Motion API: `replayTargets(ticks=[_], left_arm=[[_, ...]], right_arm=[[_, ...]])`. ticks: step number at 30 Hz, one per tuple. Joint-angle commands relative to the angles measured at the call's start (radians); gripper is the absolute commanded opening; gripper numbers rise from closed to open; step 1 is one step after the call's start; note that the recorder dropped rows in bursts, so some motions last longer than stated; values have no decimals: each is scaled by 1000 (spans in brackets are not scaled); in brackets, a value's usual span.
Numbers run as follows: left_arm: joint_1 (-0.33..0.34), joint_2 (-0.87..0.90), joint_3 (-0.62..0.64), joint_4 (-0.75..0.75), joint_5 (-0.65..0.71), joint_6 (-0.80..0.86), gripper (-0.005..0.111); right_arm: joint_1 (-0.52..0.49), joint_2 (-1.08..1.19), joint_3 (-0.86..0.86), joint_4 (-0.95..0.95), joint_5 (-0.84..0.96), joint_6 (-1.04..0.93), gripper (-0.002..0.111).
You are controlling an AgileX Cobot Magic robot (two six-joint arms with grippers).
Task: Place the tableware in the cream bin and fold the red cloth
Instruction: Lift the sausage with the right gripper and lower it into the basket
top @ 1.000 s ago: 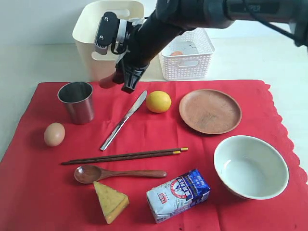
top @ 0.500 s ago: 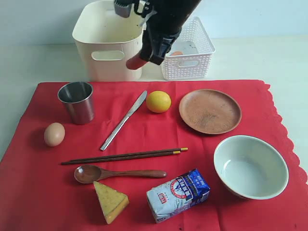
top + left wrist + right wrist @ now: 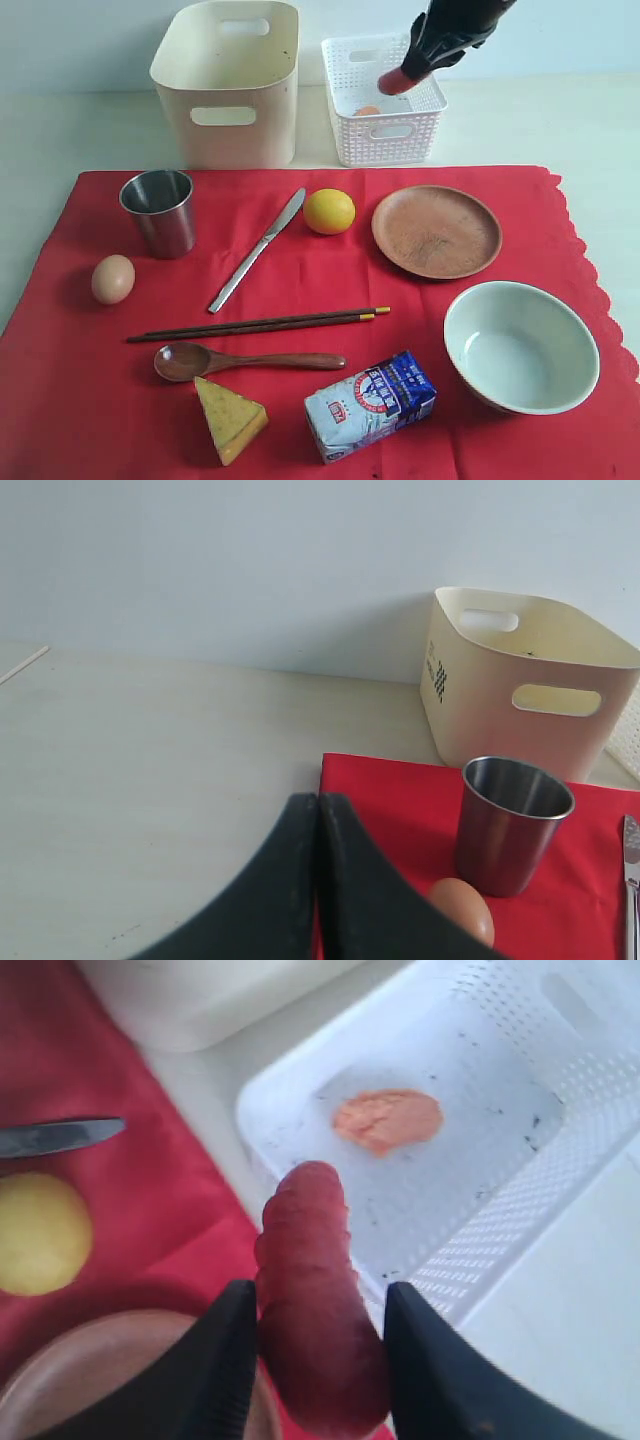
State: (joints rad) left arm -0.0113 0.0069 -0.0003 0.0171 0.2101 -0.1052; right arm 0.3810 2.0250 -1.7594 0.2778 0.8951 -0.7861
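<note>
My right gripper (image 3: 420,58) hangs over the white lattice basket (image 3: 386,128), shut on a dark red sausage (image 3: 397,81) that sticks out past the fingers (image 3: 320,1295). On the red cloth (image 3: 90,400) lie the steel cup (image 3: 160,210), knife (image 3: 258,250), chopsticks (image 3: 258,324), wooden spoon (image 3: 245,361), brown plate (image 3: 436,231) and pale green bowl (image 3: 521,345). The cream bin (image 3: 228,85) stands behind the cloth, with nothing showing inside it. My left gripper (image 3: 320,802) is shut and empty, off the cloth's left edge near the cup (image 3: 510,825); the exterior view does not show it.
An egg (image 3: 113,278), a lemon (image 3: 329,211), a cheese wedge (image 3: 232,420) and a milk carton (image 3: 370,404) also lie on the cloth. An orange piece (image 3: 388,1120) lies in the white basket. Bare table surrounds the cloth.
My right arm has swung from in front of the cream bin rightwards and back, carrying the sausage over the white basket. Nothing on the cloth has moved.
</note>
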Motion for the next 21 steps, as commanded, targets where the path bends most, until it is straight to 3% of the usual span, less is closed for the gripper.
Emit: replayTargets(ticks=[1,13,17,21], left_arm=[[1,-7,0,-6,-3,1,3],[1,-7,0,-6,-3,1,3],[1,-7,0,-6,-3,1,3],[1,-7,0,-6,-3,1,3]], right_arm=[[-29,40,-2,10,-107,84,0],[-27,191,-2,61,-446,217,1],[-27,228,-2,61,-558,376,16],[-27,247,-2,61,-577,390,41]])
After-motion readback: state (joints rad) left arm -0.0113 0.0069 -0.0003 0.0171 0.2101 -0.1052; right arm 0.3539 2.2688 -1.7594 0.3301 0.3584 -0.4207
